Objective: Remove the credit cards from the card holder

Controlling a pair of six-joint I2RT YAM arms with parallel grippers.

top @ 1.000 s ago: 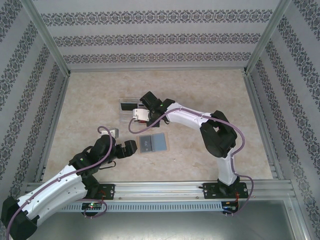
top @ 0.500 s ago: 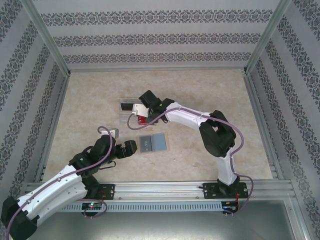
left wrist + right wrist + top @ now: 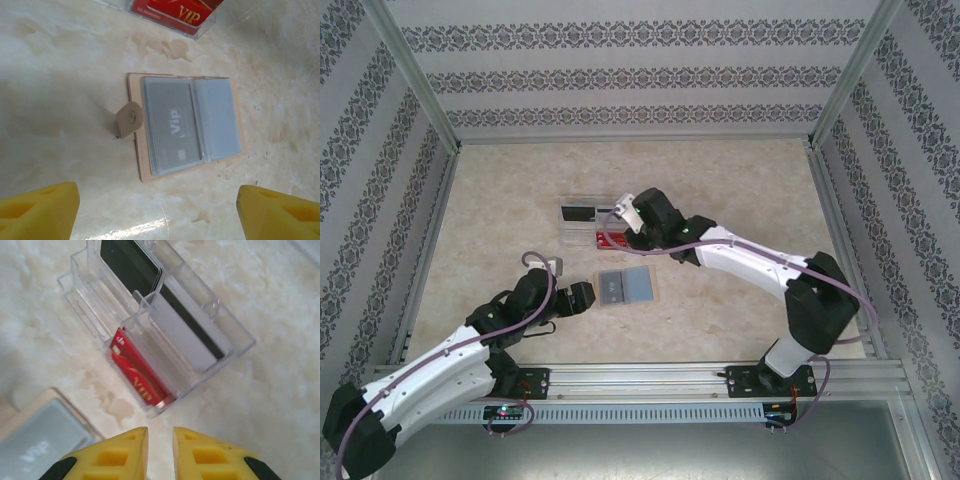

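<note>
Left gripper (image 3: 157, 210), jaws wide, hovers short of the open holder (image 3: 185, 125); grey card (image 3: 172, 125) unextracted; next: pinch its edge.

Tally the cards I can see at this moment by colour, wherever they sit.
Red cards: 1, in the clear tray.
Black cards: 1, in the tray.
White or silver cards: 1, in the tray.
Grey cards: 1, in the tan card holder; its other pocket looks empty.
Total: 4
</note>
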